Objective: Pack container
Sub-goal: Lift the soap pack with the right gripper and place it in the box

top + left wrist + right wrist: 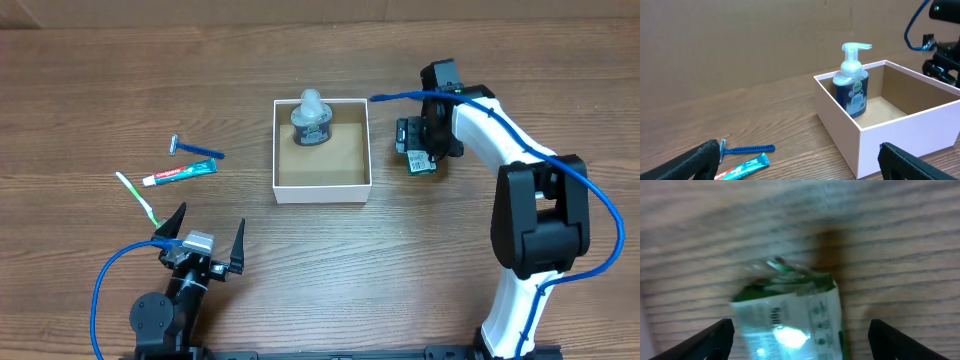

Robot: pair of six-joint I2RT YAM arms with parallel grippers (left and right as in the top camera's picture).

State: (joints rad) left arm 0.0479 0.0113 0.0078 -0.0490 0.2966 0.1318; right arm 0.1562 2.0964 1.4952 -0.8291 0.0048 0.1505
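Observation:
The container (321,184) is a white square box with a brown inside, at the table's middle; it also shows in the left wrist view (900,125). A dark soap pump bottle (311,122) stands in its far left corner, and shows in the left wrist view (853,87). My right gripper (420,150) is open, right of the box, over a green-and-white packet (415,145), which lies between the fingers in the right wrist view (790,317). My left gripper (203,245) is open and empty near the front left. A blue razor (195,150), a toothpaste tube (180,175) and a green toothbrush (138,198) lie left of the box.
The razor (747,148) and toothpaste tube (742,167) lie just ahead of my left fingers. A blue cable (105,285) loops beside the left arm. A cardboard wall (740,40) stands behind the table.

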